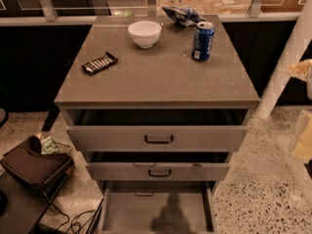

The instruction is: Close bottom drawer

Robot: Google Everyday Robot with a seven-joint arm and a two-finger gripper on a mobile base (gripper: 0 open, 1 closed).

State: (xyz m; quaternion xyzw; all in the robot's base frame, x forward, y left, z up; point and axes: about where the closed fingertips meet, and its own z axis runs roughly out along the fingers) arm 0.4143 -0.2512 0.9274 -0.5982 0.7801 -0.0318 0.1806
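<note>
Grey-taupe laminate covered the cabinet (156,84), whose top edge ran straight across mid-frame. On that top sat a white bowl (145,33) at upper centre, a blue can (203,41) upright to its right, a dark wrapped bar (99,63) lying well apart at the left, and a crumpled bag (181,14) at the far edge.

All three drawers stood open. The top drawer (158,138) projected a little past the cabinet's front edge, and the middle drawer (158,171) below it showed a narrower front. The bottom drawer (122,213) lay at lower centre, pulled out farthest, with its plain grey inside exposed, a dark shadow across its floor, and its front cut off by the bottom edge of the frame.

Speckled floor (258,189) lay open to the right of the drawers. At lower left a black case (34,165) and loose cables (73,221) sat near the bottom drawer's left side.

The gripper (304,135) showed only as a pale shape at the right edge, apart from the cabinet; it was fully open.
</note>
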